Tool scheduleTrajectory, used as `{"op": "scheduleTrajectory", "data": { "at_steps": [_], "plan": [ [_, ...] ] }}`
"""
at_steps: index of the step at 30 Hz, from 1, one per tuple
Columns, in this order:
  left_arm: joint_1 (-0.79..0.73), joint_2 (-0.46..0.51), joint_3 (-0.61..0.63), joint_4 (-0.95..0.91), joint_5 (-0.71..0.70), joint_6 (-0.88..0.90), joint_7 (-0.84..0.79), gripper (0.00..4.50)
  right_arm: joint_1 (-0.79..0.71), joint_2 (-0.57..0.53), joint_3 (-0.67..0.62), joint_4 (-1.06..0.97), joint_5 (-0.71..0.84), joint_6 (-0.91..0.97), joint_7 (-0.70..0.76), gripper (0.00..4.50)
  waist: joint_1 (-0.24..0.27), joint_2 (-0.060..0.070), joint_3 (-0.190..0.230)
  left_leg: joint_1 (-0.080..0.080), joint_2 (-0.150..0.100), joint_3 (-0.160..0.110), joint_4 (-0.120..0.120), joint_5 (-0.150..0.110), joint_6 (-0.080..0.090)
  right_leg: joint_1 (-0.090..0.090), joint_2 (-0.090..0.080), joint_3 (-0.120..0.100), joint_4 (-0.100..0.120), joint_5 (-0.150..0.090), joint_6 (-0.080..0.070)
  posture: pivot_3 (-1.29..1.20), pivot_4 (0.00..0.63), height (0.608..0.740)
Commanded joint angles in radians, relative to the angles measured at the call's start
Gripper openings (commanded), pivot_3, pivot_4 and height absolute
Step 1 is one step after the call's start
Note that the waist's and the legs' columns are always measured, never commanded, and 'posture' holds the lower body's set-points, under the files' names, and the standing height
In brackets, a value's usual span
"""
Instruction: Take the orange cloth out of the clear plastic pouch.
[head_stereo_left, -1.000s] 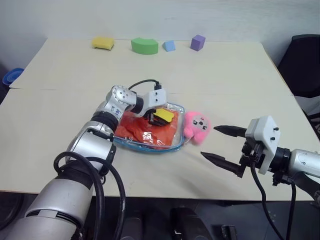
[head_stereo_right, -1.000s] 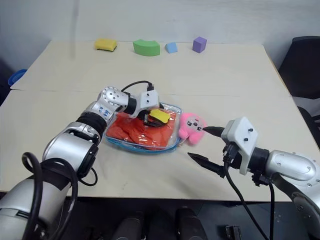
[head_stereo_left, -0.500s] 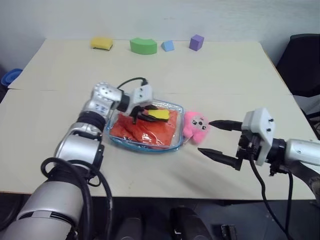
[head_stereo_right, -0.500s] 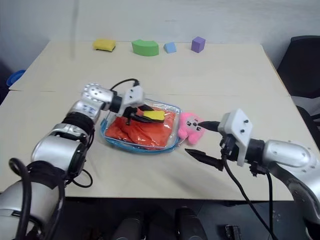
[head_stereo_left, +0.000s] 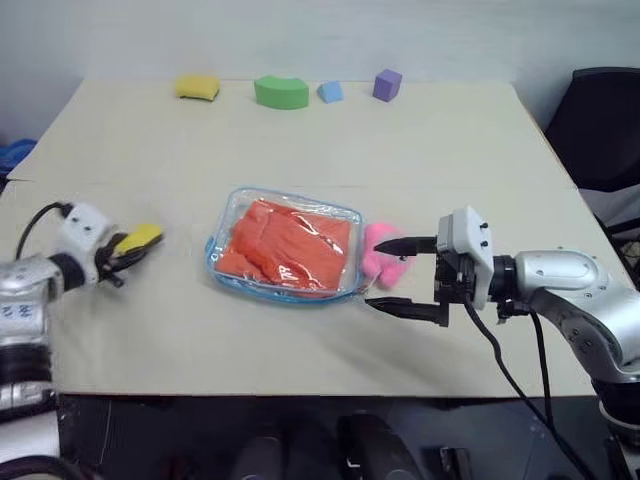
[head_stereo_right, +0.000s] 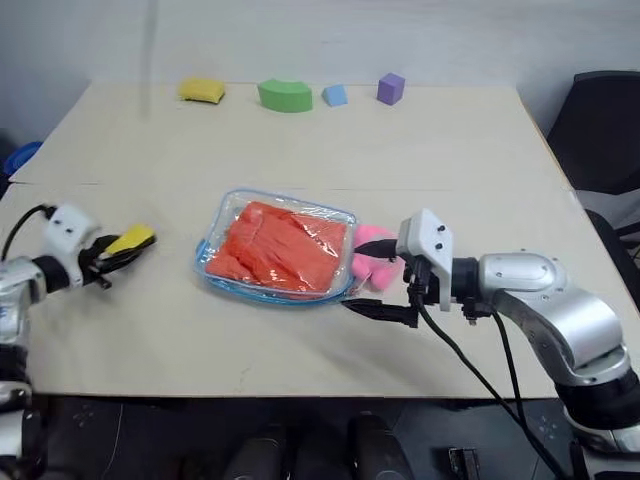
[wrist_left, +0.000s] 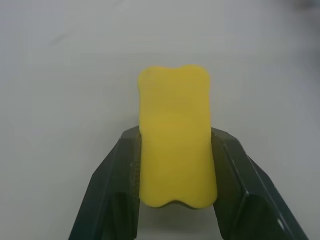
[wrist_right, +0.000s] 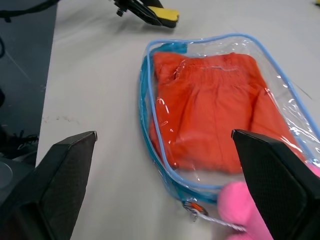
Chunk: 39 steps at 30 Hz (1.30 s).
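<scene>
Left eye view gives us the table (head_stereo_left: 450, 150) with the clear plastic pouch (head_stereo_left: 288, 248) lying flat near its middle, a little toward the front edge. We see the orange cloth (head_stereo_left: 290, 250) inside the pouch, folded and wrinkled under the transparent film, with the light blue trim running all around it. Our right wrist view shows the cloth fully enclosed, and a small zipper pull at the pouch corner next to the pink plush toy (head_stereo_left: 380, 250).

Our left gripper (head_stereo_left: 128, 250) sits near the table's left edge, well apart from the pouch, and its two black fingers are clamped on a small yellow piece (wrist_left: 176, 150). From the left wrist view we see that piece held upright between the fingers, its rounded end sticking out past the fingertips, with bare table behind it.

Our right gripper (head_stereo_left: 396, 275) hangs just beside the pouch's right end, its fingers spread wide and holding nothing. One finger lies across the plush toy as we see it, the other is low over the table near the pouch's front right corner; we cannot tell whether either touches anything.

Along the far edge we count a yellow block (head_stereo_left: 197, 88), a green curved block (head_stereo_left: 281, 92), a blue block (head_stereo_left: 330, 92) and a purple cube (head_stereo_left: 387, 84).
</scene>
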<state>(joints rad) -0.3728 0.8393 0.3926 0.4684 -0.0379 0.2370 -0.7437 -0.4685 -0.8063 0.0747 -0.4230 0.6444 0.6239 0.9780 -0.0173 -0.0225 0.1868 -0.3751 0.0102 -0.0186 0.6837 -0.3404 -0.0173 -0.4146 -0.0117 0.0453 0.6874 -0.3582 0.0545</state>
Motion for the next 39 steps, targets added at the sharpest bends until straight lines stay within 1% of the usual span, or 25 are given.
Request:
{"op": "scheduleTrajectory", "data": {
  "at_steps": [1,5,7,8,12,14,18,21,23,25,27,28,29,31,34,37,39],
  "plan": [
    [0.071,-0.015,0.100,-0.089,-0.037,0.076,0.133,1.47,-0.032,0.016,0.019,0.036,-0.028,-0.046,0.053,4.50,0.013,0.000,0.000,0.000,0.000,0.000,0.000,0.000,0.000,0.000,0.000,0.000,-0.002,0.000,0.000,0.00,0.150,0.740],
    [0.146,-0.035,0.133,-0.128,-0.051,0.111,0.208,1.47,-0.052,0.023,0.031,0.062,-0.043,-0.058,0.096,4.50,0.018,-0.001,-0.001,0.000,0.000,-0.001,0.000,0.000,0.001,0.001,-0.001,-0.001,-0.004,0.000,0.000,0.00,0.150,0.740],
    [0.167,-0.043,0.155,-0.141,-0.074,0.126,0.228,2.17,-0.060,0.023,0.027,0.073,-0.047,-0.058,0.114,4.50,0.015,-0.001,-0.001,0.000,0.000,-0.001,0.000,-0.001,0.001,0.001,0.000,-0.001,-0.004,0.000,0.000,0.00,0.150,0.740],
    [0.174,-0.043,0.159,-0.149,-0.084,0.130,0.232,2.38,-0.062,0.023,0.025,0.076,-0.049,-0.058,0.120,4.50,0.014,-0.001,-0.001,0.000,0.000,-0.001,0.000,-0.001,0.001,0.001,0.000,-0.001,-0.004,0.000,0.000,0.00,0.150,0.740],
    [0.197,-0.021,0.171,-0.195,-0.110,0.160,0.234,3.53,-0.056,0.011,0.003,0.077,-0.047,-0.052,0.140,4.50,0.010,-0.001,-0.001,0.000,0.000,-0.001,-0.001,-0.001,0.000,0.001,0.000,-0.001,-0.004,0.000,0.000,0.00,0.150,0.740],
    [0.205,-0.002,0.204,-0.235,-0.146,0.196,0.211,4.08,-0.044,0.002,-0.014,0.067,-0.043,-0.044,0.137,4.50,0.010,-0.001,-0.001,0.000,0.000,-0.001,-0.001,-0.001,0.000,0.001,0.000,-0.001,-0.004,0.000,0.000,0.00,0.150,0.740],
    [0.221,0.053,0.287,-0.391,-0.290,0.302,0.093,4.08,-0.005,-0.022,-0.065,0.029,-0.017,-0.017,0.127,4.50,0.011,-0.002,-0.001,0.000,0.000,-0.001,-0.002,-0.001,0.000,0.001,0.000,-0.001,-0.005,0.000,0.000,0.00,0.150,0.740],
    [0.270,0.124,0.281,-0.603,-0.447,0.367,-0.115,4.08,0.047,-0.050,-0.124,-0.023,0.021,0.019,0.115,4.50,0.013,-0.002,-0.001,0.000,0.000,-0.001,-0.002,-0.001,0.000,0.002,0.000,-0.001,-0.006,0.000,0.000,0.00,0.150,0.740],
    [0.275,0.178,0.202,-0.694,-0.498,0.378,-0.221,4.08,0.081,-0.067,-0.154,-0.058,0.040,0.038,0.107,4.50,0.016,-0.001,-0.001,0.000,0.000,-0.001,-0.002,-0.001,0.000,0.003,-0.001,-0.001,-0.007,0.000,0.000,0.00,0.150,0.740],
    [0.235,0.216,0.081,-0.720,-0.477,0.340,-0.274,4.08,0.109,-0.078,-0.175,-0.088,0.055,0.053,0.097,4.50,0.016,0.000,-0.001,0.002,0.000,-0.001,-0.003,-0.001,-0.001,0.005,-0.001,-0.002,-0.008,0.000,0.000,0.00,0.150,0.740],
    [0.148,0.244,-0.128,-0.689,-0.344,0.182,-0.347,4.08,0.145,-0.083,-0.203,-0.122,0.067,0.067,0.072,4.50,0.015,0.002,-0.001,0.005,0.000,0.000,-0.004,-0.001,0.000,0.007,-0.001,-0.001,-0.008,0.000,0.000,0.00,0.150,0.740],
    [0.102,0.246,-0.211,-0.656,-0.285,0.113,-0.375,4.08,0.157,-0.083,-0.212,-0.134,0.072,0.072,0.059,4.50,0.013,0.002,0.000,0.005,0.000,-0.001,-0.004,-0.001,-0.001,0.007,-0.001,-0.001,-0.008,0.000,0.000,0.00,0.150,0.740],
    [0.045,0.235,-0.291,-0.606,-0.224,0.035,-0.399,4.08,0.170,-0.084,-0.222,-0.148,0.075,0.076,0.047,4.50,0.013,0.002,0.000,0.005,0.000,0.000,-0.004,-0.001,-0.001,0.007,0.000,-0.001,-0.008,0.000,0.000,0.00,0.150,0.740],
    [-0.069,0.194,-0.406,-0.472,-0.120,-0.113,-0.417,4.08,0.187,-0.081,-0.238,-0.171,0.085,0.087,0.021,4.50,0.007,0.002,0.000,0.004,0.000,0.000,-0.004,-0.001,-0.001,0.005,0.002,0.000,-0.007,0.000,0.000,0.00,0.150,0.740],
    [-0.216,0.133,-0.520,-0.250,0.003,-0.327,-0.430,4.08,0.214,-0.080,-0.258,-0.208,0.104,0.102,-0.017,4.50,0.001,0.002,0.000,0.003,0.000,0.001,-0.004,0.000,-0.001,0.004,0.003,0.000,-0.006,0.000,0.000,0.00,0.150,0.740],
    [-0.313,0.082,-0.566,-0.081,0.058,-0.461,-0.428,4.08,0.243,-0.082,-0.273,-0.237,0.115,0.111,-0.047,4.50,-0.007,0.002,0.000,0.002,0.001,0.002,-0.003,-0.001,0.000,0.003,0.003,0.001,-0.006,0.000,0.000,0.00,0.150,0.740],
    [-0.356,0.059,-0.584,0.000,0.083,-0.531,-0.432,4.08,0.261,-0.084,-0.283,-0.250,0.118,0.114,-0.065,4.50,-0.010,0.002,0.000,0.001,0.001,0.002,-0.002,-0.001,0.000,0.002,0.003,0.000,-0.006,0.000,0.000,0.00,0.150,0.740]
  ]
}}
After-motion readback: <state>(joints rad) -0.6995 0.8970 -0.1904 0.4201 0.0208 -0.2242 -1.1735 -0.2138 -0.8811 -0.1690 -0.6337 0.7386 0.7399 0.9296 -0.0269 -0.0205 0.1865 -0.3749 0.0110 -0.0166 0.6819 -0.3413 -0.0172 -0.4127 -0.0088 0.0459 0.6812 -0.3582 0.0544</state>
